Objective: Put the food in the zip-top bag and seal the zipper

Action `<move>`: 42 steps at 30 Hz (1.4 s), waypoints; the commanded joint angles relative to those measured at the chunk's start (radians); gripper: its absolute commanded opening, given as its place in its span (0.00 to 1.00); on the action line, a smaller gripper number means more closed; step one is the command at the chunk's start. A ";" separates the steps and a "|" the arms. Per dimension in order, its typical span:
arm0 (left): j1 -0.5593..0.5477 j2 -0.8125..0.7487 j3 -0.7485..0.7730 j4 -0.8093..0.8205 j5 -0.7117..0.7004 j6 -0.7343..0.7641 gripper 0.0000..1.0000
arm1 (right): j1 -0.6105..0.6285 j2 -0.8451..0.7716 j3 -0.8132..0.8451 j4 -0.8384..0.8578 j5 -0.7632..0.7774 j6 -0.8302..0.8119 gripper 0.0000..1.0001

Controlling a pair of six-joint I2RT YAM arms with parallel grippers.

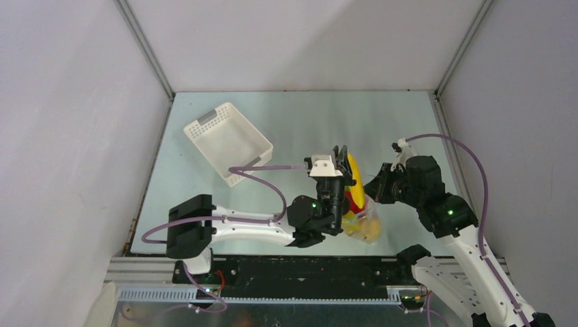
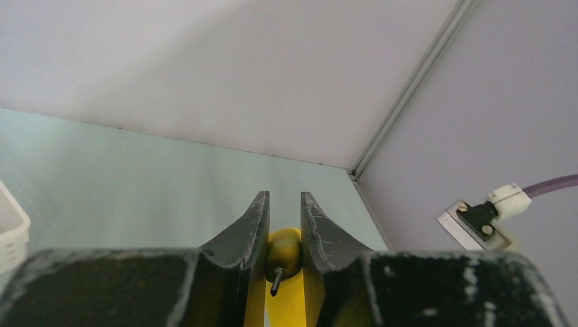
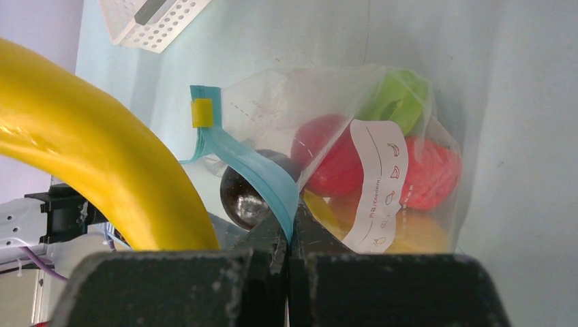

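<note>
Top external view: my left tool point(image 1: 339, 158) sits over the middle of the bench point(image 1: 307, 116), gripping a yellow banana point(image 1: 352, 170) just above the zip-top bag point(image 1: 364, 221). The left wrist camera shows the fingers point(image 2: 253, 225) only narrowly apart, with the banana's stem end wedged between them.

My right tool point(image 3: 290, 221) is pinched fully together on the zipper point(image 3: 252, 163) – the blue strip climbs from the pinch up to a small yellow slider point(image 3: 202, 112). Inside the bag I can see two red pieces point(image 3: 327, 160), a green one point(image 3: 399, 99), a dark purple one point(image 3: 242, 194) and something orange-yellow point(image 3: 409, 235) at the bottom, behind a white label point(image 3: 378, 184). The banana curves just beside the mouth, outside the bag. Whether the bag rests on the bench I cannot tell.

The white basket point(image 1: 228, 142) lies well apart – toward the far left.
</note>
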 commanded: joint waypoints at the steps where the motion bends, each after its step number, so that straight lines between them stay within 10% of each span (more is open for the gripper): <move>1: -0.033 0.034 0.032 0.149 -0.074 0.047 0.00 | -0.006 -0.004 0.051 0.015 -0.014 0.011 0.00; 18: -0.037 0.120 0.032 0.172 -0.145 0.055 0.03 | -0.011 -0.001 0.063 0.017 -0.035 0.025 0.00; 34: -0.126 0.089 0.005 0.157 -0.130 0.059 0.75 | -0.017 0.023 0.063 0.034 -0.025 0.031 0.00; 38: -0.125 0.004 0.016 -0.035 -0.087 -0.020 0.98 | -0.020 0.033 0.063 0.035 -0.030 0.034 0.00; 42: -0.067 -0.141 0.067 -0.666 0.156 -0.444 1.00 | -0.020 0.030 0.063 0.031 -0.029 0.032 0.00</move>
